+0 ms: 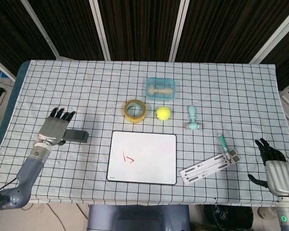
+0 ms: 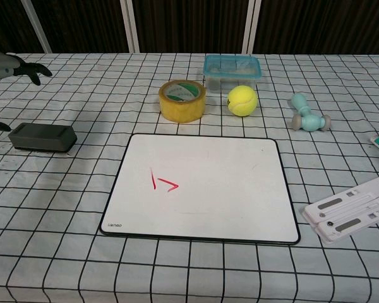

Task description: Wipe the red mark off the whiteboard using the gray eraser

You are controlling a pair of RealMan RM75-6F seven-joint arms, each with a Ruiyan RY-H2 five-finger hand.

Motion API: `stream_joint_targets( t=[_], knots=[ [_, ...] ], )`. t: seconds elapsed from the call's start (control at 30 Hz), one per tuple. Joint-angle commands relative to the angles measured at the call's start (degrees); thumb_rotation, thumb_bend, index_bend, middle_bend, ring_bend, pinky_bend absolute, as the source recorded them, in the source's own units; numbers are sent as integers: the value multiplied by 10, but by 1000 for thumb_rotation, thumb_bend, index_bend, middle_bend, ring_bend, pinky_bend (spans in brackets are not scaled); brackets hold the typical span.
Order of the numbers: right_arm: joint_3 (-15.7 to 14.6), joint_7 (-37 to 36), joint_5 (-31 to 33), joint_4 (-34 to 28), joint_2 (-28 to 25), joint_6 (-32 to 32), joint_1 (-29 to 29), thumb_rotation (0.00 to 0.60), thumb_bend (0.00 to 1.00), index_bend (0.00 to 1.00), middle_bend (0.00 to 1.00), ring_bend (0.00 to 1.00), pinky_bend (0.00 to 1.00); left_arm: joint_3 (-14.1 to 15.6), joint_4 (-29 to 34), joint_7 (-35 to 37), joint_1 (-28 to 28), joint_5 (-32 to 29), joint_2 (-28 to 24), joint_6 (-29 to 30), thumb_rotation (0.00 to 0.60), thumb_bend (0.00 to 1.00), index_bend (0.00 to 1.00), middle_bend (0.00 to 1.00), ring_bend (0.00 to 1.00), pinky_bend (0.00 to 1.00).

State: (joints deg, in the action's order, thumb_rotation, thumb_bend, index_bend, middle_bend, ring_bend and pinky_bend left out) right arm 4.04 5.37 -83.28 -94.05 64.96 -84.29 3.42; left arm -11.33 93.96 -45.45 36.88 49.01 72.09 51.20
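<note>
The gray eraser (image 1: 77,136) (image 2: 42,137) lies flat on the checked cloth, left of the whiteboard (image 1: 149,166) (image 2: 227,189). A small red mark (image 1: 128,158) (image 2: 161,182) sits on the board's left part. My left hand (image 1: 54,128) (image 2: 7,68) hovers over the eraser's left end with fingers spread, holding nothing; the head view hides that end of the eraser. My right hand (image 1: 275,168) rests open near the table's front right corner, far from the board.
Behind the board stand a roll of yellow tape (image 1: 135,110), a tennis ball (image 1: 163,113) and a lidded blue box (image 1: 160,88). A teal dumbbell-shaped tool (image 1: 193,118), a marker (image 1: 223,143) and a white folding stand (image 1: 209,165) lie to the right.
</note>
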Motion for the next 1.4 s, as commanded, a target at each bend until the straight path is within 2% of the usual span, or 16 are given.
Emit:
stream_joint_targets(
  t=[0.03, 0.53, 1.03, 1.4],
  knots=[
    [0, 0, 0, 0, 0, 0, 0, 600, 75, 44, 79, 187, 215, 13, -12, -4, 16, -9, 13, -6, 600, 127, 32, 194, 0, 42],
    [2, -2, 5, -3, -2, 2, 0, 600, 74, 44, 79, 187, 215, 52, -85, 32, 48, 21, 51, -20, 600, 154, 251, 336, 0, 43],
    [3, -1, 8, -6, -3, 5, 1, 600, 75, 44, 78, 187, 215, 81, -144, 77, 61, 67, 80, -37, 600, 179, 301, 335, 0, 43],
    [3, 0, 12, -7, -4, 8, 2, 600, 75, 44, 78, 187, 215, 89, -159, 94, 62, 87, 86, -34, 600, 183, 362, 405, 0, 43]
  ],
)
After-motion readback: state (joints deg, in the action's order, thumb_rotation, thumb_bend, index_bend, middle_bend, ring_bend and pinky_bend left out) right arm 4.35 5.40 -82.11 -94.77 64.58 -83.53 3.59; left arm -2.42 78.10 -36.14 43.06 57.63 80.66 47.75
